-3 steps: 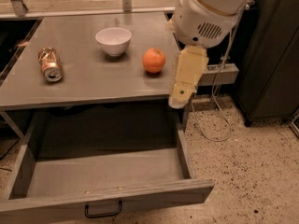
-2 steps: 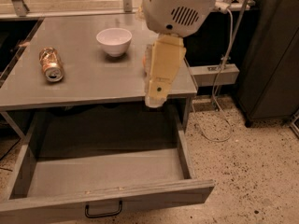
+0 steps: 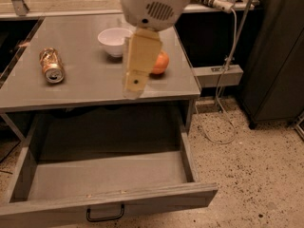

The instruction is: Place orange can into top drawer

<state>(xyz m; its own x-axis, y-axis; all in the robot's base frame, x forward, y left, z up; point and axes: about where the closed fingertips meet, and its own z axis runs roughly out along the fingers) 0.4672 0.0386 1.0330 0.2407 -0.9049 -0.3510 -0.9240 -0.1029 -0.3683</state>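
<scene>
The orange can (image 3: 51, 65) lies on its side at the left of the grey tabletop (image 3: 90, 84), its silver pull-tab end facing me. The top drawer (image 3: 102, 182) is pulled wide open below the table and holds nothing; its black handle (image 3: 104, 215) shows on the front panel. My gripper (image 3: 134, 87) hangs from the white arm housing over the middle of the tabletop, well to the right of the can and apart from it.
A white bowl (image 3: 114, 41) stands at the back of the table. A round orange fruit (image 3: 160, 63) sits right of my gripper, partly hidden by it. A dark cabinet (image 3: 275, 56) and a white cable (image 3: 225, 94) are at the right over speckled floor.
My arm has swung left across the table, from the right edge toward the middle, nearer the can. The fruit, covered for a moment, shows again. Can, bowl and drawer have not moved.
</scene>
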